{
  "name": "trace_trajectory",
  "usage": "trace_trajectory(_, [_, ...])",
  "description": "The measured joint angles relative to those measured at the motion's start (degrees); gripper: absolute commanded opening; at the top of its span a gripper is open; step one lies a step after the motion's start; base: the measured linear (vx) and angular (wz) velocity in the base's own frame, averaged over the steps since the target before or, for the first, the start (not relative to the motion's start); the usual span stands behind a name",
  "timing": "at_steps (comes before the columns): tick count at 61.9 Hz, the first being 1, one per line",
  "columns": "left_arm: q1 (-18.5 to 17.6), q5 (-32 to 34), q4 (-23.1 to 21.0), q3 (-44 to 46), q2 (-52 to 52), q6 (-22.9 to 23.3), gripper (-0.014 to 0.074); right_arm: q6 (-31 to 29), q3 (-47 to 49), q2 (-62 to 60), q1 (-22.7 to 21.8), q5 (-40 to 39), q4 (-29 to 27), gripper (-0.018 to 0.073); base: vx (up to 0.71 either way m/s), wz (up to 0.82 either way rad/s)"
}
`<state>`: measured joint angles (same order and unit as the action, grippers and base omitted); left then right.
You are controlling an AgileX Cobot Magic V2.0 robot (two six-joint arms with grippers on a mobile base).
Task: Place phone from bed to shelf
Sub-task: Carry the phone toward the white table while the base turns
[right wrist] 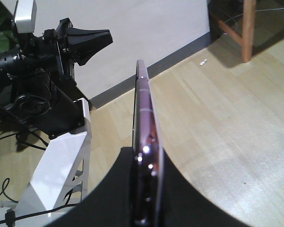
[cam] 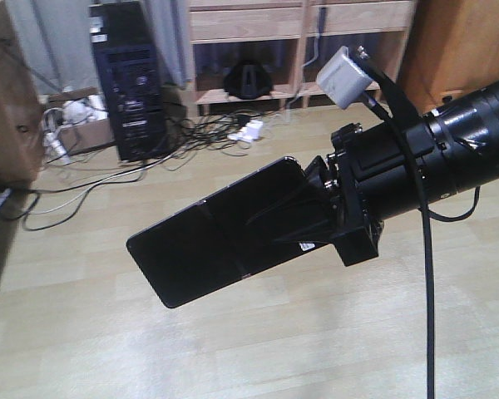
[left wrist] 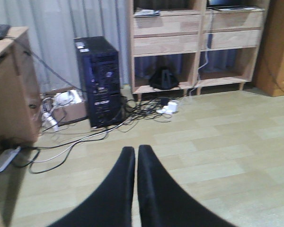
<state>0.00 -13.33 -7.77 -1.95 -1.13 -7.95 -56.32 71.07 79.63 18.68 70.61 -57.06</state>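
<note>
Because the phone hangs in the air over the wooden floor, well short of the pale-wood shelf behind it, the carry is best made slowly. Only one short end is pinched, so the long free end could lever it loose. The right gripper is clamped across that near end, a black finger on each glossy face. The slab juts away from the wrist toward the lower left, and the right wrist view shows it edge-on between the fingers. The left gripper has its fingers pressed together and holds nothing. Aim for a bare board, clear of the computer tower and the cables.
</note>
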Motion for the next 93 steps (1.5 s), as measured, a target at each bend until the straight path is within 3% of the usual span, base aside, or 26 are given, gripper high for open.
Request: trace_trajectory(93, [0.0, 0.0, 0.0, 0.0, 0.0, 0.0, 0.0001, 0.0, 0.0, 0.0, 0.0, 0.0, 0.0, -0.0004, 0.12, -0.39])
